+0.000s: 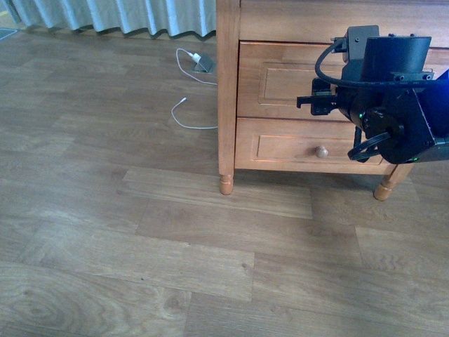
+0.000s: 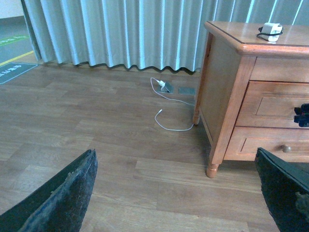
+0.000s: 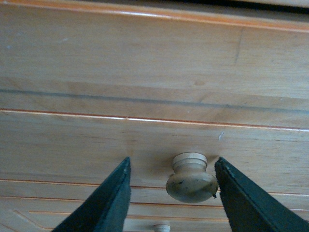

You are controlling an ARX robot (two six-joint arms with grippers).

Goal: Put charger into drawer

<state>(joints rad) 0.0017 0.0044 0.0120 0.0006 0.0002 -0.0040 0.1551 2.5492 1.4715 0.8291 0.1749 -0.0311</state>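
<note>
The right gripper (image 3: pixel 172 161) is holding its two fingers spread on either side of the round knob (image 3: pixel 191 180) of the drawer (image 3: pixel 145 140). The knob is sitting closer to one finger, almost touching it, and nothing is being squeezed. The drawer front is sitting flush in the nightstand (image 2: pixel 227 92), shut. The left gripper (image 2: pixel 175 151) is hanging open and empty above the floor, well away from the furniture.

The charger (image 2: pixel 270 30) is lying on the nightstand's top, near its front edge. That puts it above the drawer and apart from both grippers.

The lower drawer (image 1: pixel 287 146) is sitting shut beneath, showing its own knob (image 1: pixel 321 152). That makes two drawers, two knobs and one charger.

The nightstand is standing on turned legs on a brown wood-plank floor (image 1: pixel 175 246). One grey adapter (image 1: pixel 204 63) is resting on the planks beside it, trailing a white cable. A pale pleated curtain (image 2: pixel 130 34) is hanging down to the floor behind.
</note>
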